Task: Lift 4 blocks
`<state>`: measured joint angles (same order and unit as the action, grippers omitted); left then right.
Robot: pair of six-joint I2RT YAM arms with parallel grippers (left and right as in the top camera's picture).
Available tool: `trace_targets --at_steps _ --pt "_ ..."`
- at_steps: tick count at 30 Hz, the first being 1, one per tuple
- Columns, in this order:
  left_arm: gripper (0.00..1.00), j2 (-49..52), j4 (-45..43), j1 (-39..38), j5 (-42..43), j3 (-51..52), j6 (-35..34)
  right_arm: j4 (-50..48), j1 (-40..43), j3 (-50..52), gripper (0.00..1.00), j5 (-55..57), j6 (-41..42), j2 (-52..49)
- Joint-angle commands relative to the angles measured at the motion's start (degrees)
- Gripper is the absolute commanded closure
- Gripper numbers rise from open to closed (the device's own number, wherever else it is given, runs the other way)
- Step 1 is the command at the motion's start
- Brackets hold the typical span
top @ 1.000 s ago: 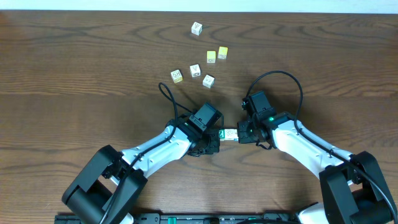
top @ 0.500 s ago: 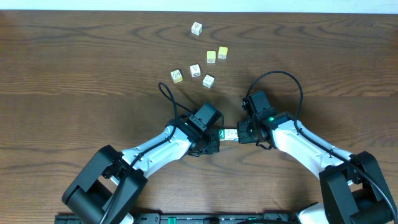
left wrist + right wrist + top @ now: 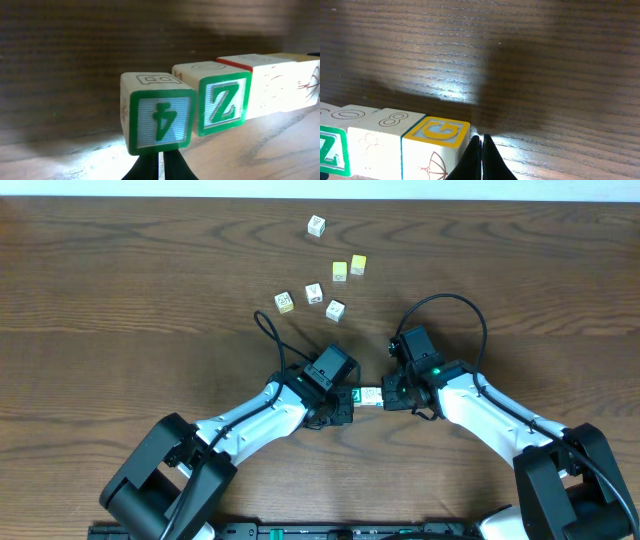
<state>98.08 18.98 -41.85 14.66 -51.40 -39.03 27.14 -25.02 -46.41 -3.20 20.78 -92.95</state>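
Several alphabet blocks form one straight row (image 3: 368, 396) between my two grippers. In the left wrist view the nearest block is green-framed with a green 4 (image 3: 160, 120). Behind it come a green Z block (image 3: 223, 102), a white block with a red edge (image 3: 270, 85) and a pale end block (image 3: 305, 75). My left gripper (image 3: 159, 167) is shut, its tips against the lower edge of the 4 face. In the right wrist view my right gripper (image 3: 481, 150) is shut, its tips beside the end block with a yellow G on top (image 3: 436, 142). Whether the row touches the table I cannot tell.
Loose cubes lie at the back of the wooden table (image 3: 120, 300): a white one (image 3: 316, 225), two plain yellow ones (image 3: 340, 271) (image 3: 358, 264), and three pale ones (image 3: 284, 302) (image 3: 313, 292) (image 3: 335, 310). Black cables loop over each arm (image 3: 450, 305).
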Motion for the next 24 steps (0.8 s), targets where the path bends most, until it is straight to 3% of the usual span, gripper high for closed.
trace_targets --at_steps 1,24 --pt "0.93 0.5 -0.24 0.02 -0.83 0.72 -0.26 -0.11 0.28 0.04 0.99 0.37 0.17 -0.46" --pt "0.93 0.5 -1.33 0.02 -1.22 0.72 -0.26 -0.13 0.28 0.04 0.99 0.37 0.17 -0.46"
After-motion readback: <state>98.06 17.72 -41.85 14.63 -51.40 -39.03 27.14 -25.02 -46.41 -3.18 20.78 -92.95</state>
